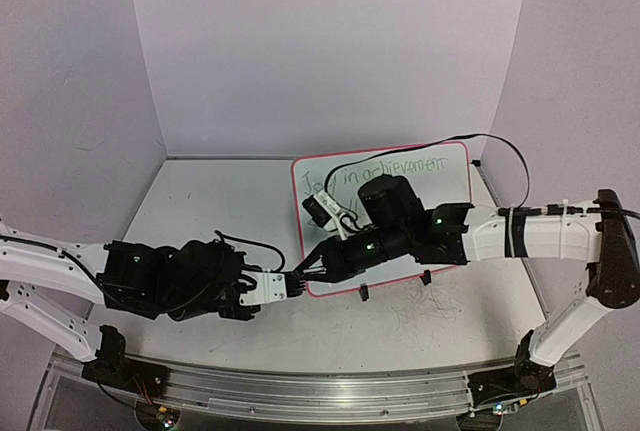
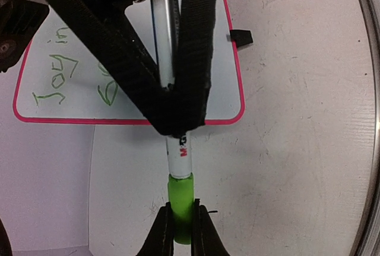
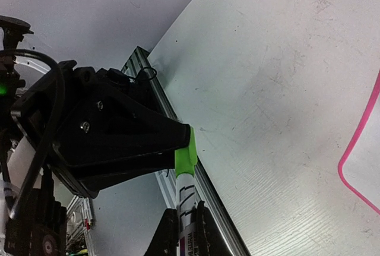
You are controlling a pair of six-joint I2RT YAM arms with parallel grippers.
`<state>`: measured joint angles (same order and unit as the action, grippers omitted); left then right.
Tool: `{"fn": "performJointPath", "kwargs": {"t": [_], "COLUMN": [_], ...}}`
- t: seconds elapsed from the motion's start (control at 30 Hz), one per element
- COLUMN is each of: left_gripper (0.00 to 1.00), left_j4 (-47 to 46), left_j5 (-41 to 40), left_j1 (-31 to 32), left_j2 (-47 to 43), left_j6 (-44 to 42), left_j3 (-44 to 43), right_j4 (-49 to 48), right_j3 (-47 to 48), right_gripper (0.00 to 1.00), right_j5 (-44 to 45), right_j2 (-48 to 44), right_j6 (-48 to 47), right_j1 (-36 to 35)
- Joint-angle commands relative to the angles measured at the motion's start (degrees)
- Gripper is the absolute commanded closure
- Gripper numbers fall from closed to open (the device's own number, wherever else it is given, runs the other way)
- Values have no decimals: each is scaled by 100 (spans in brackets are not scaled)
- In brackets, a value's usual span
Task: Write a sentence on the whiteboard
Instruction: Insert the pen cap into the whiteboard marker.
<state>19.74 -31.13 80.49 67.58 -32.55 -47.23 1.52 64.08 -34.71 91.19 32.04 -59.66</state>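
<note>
Just off the whiteboard's (image 1: 455, 189) near-left corner, my claws meet on one marker (image 2: 178, 156): left claw (image 2: 181, 233) clamped on its green cap (image 2: 180, 198), right claw (image 3: 185, 232) clamped on the barrel. The whiteboard lies on the table (image 1: 200, 201), right of centre, its green sentence (image 1: 385, 168) along the far edge.

A scuffed white table (image 1: 200, 211) carried a pink-rimmed whiteboard (image 1: 445, 189). The board lay flat, right of centre, toward the far side.
</note>
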Motion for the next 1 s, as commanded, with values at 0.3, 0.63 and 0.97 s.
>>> {"fn": "performJointPath", "kwargs": {"t": [0.3, 0.63, 0.97], "left_gripper": [100, 100, 34], "left_j4": [-1197, -1165, -478], "left_j5": [-982, -579, -385], "left_j1": [1083, 1075, 1021], "left_j2": [723, 607, -99], "left_j6": [89, 345, 2483], "left_j3": [-817, -738, -614], "right_j4": [-1210, -1734, -1769], "right_j3": [587, 68, -1220], "right_gripper": [100, 100, 100], "right_j5": [-1735, -1255, 949], "right_j2": [978, 812, 80], "right_j6": [1886, 1364, -1180], "right_j1": [-253, -517, -482]}}
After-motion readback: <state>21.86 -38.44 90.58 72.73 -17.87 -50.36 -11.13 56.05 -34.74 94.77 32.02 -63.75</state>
